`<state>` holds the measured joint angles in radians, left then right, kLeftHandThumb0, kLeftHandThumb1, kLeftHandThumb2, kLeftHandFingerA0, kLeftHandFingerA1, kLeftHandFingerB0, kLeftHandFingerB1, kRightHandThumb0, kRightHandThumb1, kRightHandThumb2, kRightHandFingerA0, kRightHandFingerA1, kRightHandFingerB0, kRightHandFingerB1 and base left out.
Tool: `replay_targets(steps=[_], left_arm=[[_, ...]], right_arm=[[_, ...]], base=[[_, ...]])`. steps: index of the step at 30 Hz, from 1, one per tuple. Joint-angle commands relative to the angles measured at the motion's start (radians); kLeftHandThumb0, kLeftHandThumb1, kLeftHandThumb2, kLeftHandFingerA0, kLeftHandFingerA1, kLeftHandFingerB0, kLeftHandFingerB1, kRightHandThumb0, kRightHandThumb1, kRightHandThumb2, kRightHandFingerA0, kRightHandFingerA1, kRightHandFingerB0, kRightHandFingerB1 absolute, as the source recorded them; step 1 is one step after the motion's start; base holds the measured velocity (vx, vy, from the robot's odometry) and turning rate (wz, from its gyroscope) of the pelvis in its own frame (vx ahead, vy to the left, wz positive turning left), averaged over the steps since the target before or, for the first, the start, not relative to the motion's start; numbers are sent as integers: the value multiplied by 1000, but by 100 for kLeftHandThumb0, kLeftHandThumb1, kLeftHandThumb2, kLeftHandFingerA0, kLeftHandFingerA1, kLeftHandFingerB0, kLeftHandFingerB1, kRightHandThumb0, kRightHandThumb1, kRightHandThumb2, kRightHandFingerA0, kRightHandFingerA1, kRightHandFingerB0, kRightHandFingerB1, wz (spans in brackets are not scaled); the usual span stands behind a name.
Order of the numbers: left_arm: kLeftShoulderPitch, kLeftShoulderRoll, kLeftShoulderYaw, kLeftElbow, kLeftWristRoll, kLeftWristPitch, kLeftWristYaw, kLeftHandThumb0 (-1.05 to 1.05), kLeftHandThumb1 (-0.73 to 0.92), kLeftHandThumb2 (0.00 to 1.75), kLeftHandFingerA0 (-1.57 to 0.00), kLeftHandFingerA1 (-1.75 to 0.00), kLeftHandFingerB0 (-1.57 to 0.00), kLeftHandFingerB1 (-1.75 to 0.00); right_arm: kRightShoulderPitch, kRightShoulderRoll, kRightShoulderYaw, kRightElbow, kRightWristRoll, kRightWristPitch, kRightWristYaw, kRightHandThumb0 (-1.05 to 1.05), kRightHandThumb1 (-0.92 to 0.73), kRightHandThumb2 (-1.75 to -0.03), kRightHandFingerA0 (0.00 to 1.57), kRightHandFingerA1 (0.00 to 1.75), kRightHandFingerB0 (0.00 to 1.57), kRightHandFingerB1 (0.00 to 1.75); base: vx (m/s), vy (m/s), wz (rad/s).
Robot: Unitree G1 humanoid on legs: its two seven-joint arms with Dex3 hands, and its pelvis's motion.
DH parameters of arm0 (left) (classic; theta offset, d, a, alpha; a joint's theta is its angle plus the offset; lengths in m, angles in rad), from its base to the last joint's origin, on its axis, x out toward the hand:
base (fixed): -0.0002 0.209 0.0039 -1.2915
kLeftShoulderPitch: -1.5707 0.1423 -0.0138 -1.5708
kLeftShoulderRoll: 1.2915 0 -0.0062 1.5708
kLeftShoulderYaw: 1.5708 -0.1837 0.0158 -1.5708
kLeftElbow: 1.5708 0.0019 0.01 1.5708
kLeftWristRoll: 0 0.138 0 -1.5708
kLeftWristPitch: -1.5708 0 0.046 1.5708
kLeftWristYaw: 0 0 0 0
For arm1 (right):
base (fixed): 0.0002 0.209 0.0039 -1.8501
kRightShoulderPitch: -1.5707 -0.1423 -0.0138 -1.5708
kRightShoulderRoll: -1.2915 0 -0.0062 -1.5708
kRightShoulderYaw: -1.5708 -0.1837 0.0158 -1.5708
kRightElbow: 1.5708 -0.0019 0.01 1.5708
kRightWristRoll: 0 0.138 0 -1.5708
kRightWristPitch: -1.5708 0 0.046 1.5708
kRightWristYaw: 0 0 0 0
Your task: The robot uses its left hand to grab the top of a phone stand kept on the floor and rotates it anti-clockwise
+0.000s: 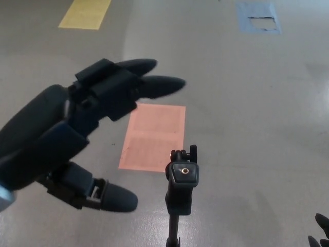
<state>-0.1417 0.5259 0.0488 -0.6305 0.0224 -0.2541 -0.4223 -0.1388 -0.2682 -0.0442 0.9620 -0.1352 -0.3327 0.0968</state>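
Observation:
A black phone stand (181, 189) rises from the grey floor at the bottom centre, its square top with a small brass screw facing the camera. My left hand (77, 139) is large in the picture at left, open, its two fingers (154, 82) stretched above and left of the stand's top and the thumb (110, 196) below, to the left of it. Nothing is between thumb and fingers, and the hand does not touch the stand. Only black fingertips of my right hand (320, 235) show at the bottom right corner.
An orange rectangle (154, 136) is taped on the floor just behind the stand. A yellow patch (85, 13) lies at the far left and a blue patch (258, 17) at the far right.

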Motion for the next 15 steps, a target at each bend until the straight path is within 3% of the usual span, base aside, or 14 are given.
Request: replay_targets(steps=[1, 5, 6, 11, 12, 15], left_arm=[[16, -3, -24, -17, 28, 39, -9, -78, 41, 55, -3, -46, -5, -51], [6, -14, -74, 17, 94, 8, -4, -80, 40, 55, -4, -51, -3, -50], [1, -19, -89, 25, 108, 5, -2, -82, 34, 67, -3, -53, -5, -51], [-13, -34, -142, 53, 165, -8, 6, -81, 34, 70, -2, -53, -2, -50], [-15, -38, -152, 58, 173, -10, 9, -38, 2, 75, 0, -53, -21, -64], [-32, -52, -185, 76, 199, -9, 12, -38, 2, 75, 0, -53, -20, -64]], right_arm=[[-4, -10, -5, 10, 17, -10, 9, -65, -89, -80, 3, 29, 0, 2], [-8, -14, 3, 17, 8, -12, 6, -66, -89, -82, 2, 29, 0, 3], [-10, -16, 5, 18, 5, -11, 5, -66, -90, -81, 3, 30, 0, 3], [-19, -14, 7, 30, 9, -12, 9, -66, -88, -82, 2, 29, 0, 2], [-19, -12, 6, 32, 12, -14, 12, -65, -88, -81, 2, 28, 0, 2], [-20, -11, 7, 36, 13, -11, 15, -68, -89, -80, 3, 28, 0, 3]], base=[[0, 0, 0], [0, 0, 0], [0, 0, 0], [0, 0, 0], [0, 0, 0], [0, 0, 0]])
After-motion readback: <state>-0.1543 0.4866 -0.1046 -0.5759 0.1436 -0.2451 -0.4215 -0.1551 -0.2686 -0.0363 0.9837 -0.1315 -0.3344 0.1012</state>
